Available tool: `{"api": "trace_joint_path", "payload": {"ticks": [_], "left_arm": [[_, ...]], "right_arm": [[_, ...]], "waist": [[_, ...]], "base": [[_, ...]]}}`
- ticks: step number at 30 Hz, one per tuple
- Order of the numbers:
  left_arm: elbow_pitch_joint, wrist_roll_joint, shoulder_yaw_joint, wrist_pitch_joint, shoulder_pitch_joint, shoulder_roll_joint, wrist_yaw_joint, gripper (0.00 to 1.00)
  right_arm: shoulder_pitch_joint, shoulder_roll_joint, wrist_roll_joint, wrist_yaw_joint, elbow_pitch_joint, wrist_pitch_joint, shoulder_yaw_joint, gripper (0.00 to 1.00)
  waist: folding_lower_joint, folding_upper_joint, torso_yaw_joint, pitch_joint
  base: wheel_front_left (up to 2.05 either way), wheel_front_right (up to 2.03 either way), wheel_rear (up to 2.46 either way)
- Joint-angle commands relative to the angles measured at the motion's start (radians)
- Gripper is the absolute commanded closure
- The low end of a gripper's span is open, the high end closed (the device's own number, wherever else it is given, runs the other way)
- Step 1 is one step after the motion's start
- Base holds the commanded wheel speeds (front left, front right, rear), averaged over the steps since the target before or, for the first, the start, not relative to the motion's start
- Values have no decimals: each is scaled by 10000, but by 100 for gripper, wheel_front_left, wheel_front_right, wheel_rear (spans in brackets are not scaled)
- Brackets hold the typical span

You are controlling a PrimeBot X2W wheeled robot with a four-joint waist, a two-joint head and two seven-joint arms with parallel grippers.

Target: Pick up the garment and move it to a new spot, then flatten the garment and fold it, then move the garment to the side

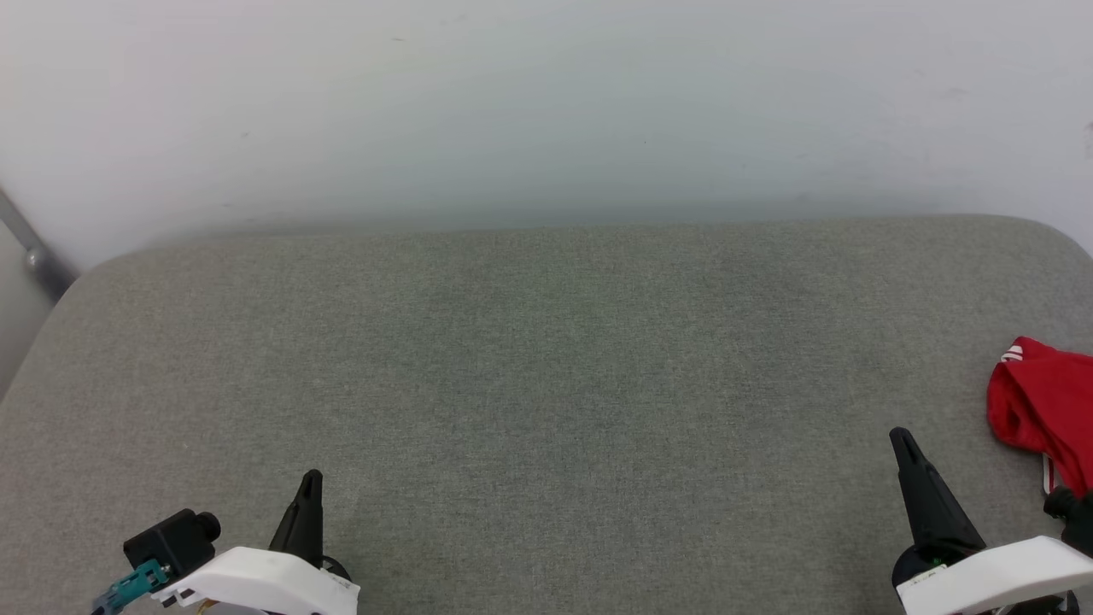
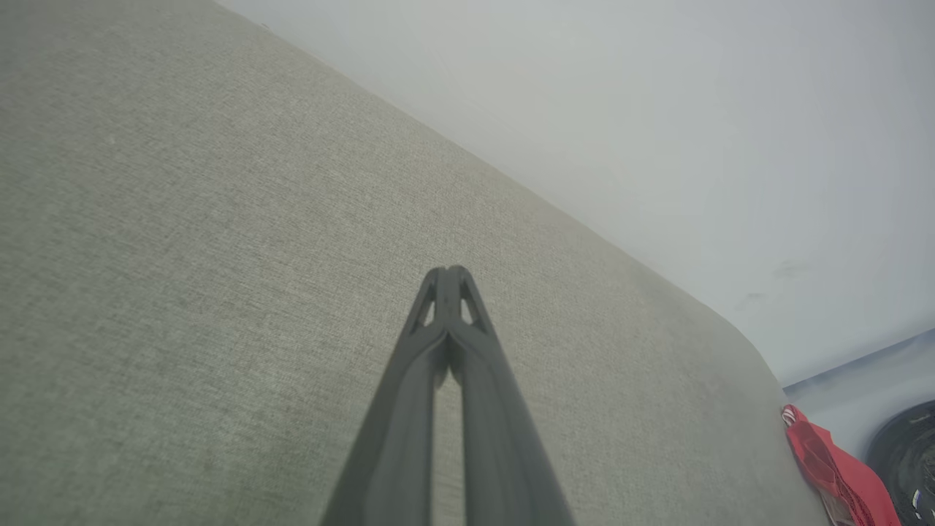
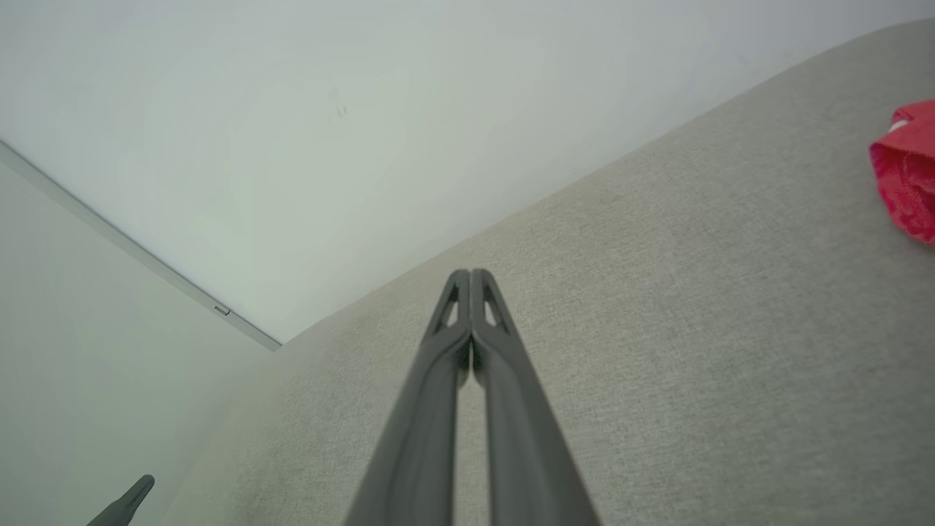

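Left hand (image 1: 312, 478) and right hand (image 1: 899, 437) both pinched closed, empty, well above the near desk (image 1: 546, 359) edge, likely a rest pose. Garment (image 1: 1046, 410) bunched just right of right hand, not touching; folded or not, can't tell, it's cropped.

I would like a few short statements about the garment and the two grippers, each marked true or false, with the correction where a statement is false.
1. The garment lies at the right side of the grey surface. True.
2. The right gripper holds the garment. False: its fingers are shut on nothing, and it stands apart from the garment.
3. The left gripper is shut and empty. True.
4. The garment is nearer to the left gripper than to the right gripper. False: it lies close to the right gripper, far from the left one.
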Motion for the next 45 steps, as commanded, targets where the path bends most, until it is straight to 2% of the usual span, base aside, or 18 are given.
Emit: {"api": "trace_joint_path", "payload": {"ticks": [1, 21, 45], "left_arm": [[-62, -265, 144, 37, -264, 9, -80, 100], [251, -2537, 796, 515, -615, -410, -685, 100], [592, -4709, 1463, 999, -961, -836, -1282, 100]], "right_arm": [[-342, -102, 338, -2, -29, -48, 7, 100], [-845, -152, 3079, -2, 794, -23, -9, 100], [-1339, -152, 5685, -3, 1600, 55, -90, 100]], "waist": [[0, 0, 2, 3], [0, 0, 27, 68], [0, 0, 58, 146]], "base": [[0, 0, 0], [0, 0, 0], [0, 0, 0]]}}
